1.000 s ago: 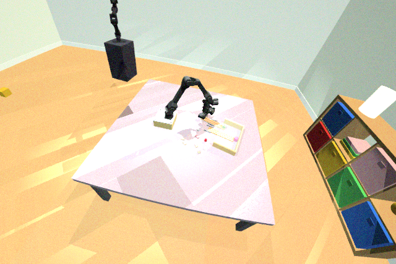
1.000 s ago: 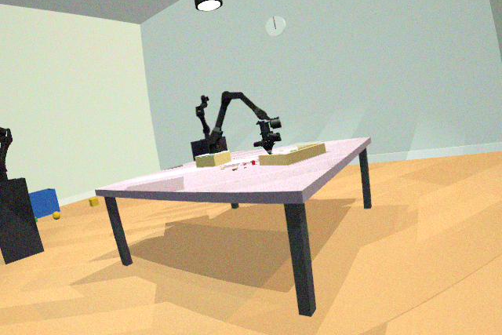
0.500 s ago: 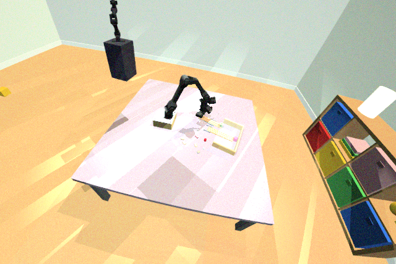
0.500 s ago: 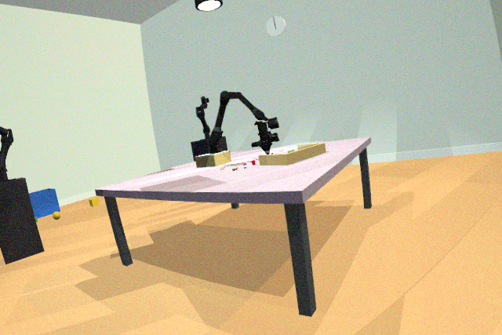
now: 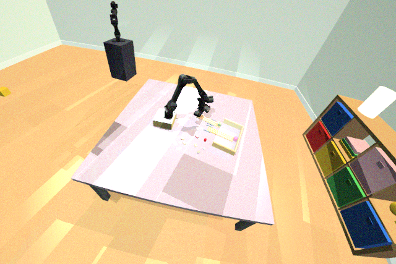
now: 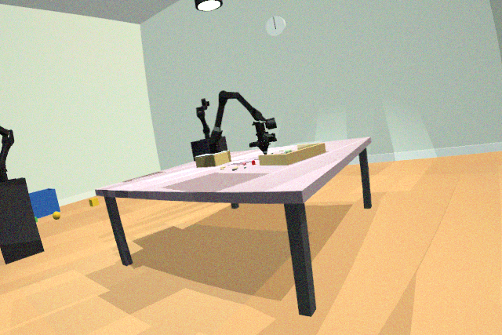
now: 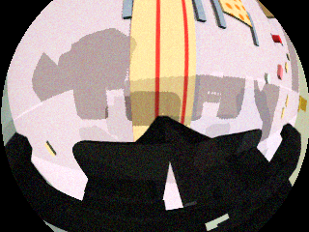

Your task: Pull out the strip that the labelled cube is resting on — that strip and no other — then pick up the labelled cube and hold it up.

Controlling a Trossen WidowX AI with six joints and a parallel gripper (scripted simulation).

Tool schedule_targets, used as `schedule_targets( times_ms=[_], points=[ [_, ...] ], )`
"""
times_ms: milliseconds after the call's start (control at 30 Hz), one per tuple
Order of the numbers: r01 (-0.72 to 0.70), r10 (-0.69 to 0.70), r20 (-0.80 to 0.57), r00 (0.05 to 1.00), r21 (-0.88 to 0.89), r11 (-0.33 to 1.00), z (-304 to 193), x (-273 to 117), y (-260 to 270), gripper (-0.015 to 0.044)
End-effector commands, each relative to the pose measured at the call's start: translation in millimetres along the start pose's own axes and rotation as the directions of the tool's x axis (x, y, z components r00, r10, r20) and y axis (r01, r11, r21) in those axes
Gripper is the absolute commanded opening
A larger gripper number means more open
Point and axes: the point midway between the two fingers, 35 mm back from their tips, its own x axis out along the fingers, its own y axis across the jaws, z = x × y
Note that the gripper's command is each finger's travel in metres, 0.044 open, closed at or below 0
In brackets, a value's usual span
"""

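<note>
My gripper (image 5: 198, 114) (image 6: 265, 153) (image 7: 161, 120) is shut, pointing down at the near end of the yellow strip with red lines (image 5: 208, 120) (image 7: 170, 48). Its tips overlap that strip in the wrist view; whether they touch it is unclear. A small green object (image 5: 219, 124) is at the strip's far end, by the tray (image 5: 224, 148) (image 6: 275, 159). A yellow strip with orange dots (image 5: 220, 133) (image 7: 236, 10) lies beside it, reaching into the tray. A pink object (image 5: 236, 138) is at that strip's far end. No label is readable, and the wrist view shows no cube.
Short blue-grey bars (image 7: 199, 11) stand beside the strips. A red piece (image 5: 205, 140) (image 6: 253, 162) and several small scattered bits lie to the left of the tray. The arm's base stands on a box (image 5: 163, 123) (image 6: 212, 159) at the left.
</note>
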Motion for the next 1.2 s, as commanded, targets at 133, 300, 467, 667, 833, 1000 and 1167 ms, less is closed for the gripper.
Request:
schedule_targets(
  times_ms=[133, 300, 467, 667, 833, 1000, 1167],
  points=[
    [0.019, -0.019, -0.035, 0.999, -0.004, 1.0, -21.3, 6.0, -6.2, 0.0],
    [0.019, -0.019, -0.035, 0.999, -0.004, 1.0, -28.5, 5.8, -6.6, 0.0],
    [0.019, -0.019, -0.035, 0.999, -0.004, 1.0, -30.9, 5.8, -6.7, 0.0],
    [0.019, -0.019, -0.035, 0.999, -0.004, 1.0, -30.9, 5.8, -6.7, 0.0],
    [0.019, -0.019, -0.035, 0.999, -0.004, 1.0, -30.9, 5.8, -6.7, 0.0],
    [0.019, -0.019, -0.035, 0.999, -0.004, 1.0, -30.9, 5.8, -6.7, 0.0],
    [0.019, -0.019, -0.035, 0.999, -0.004, 1.0, -30.9, 5.8, -6.7, 0.0]
  ],
)
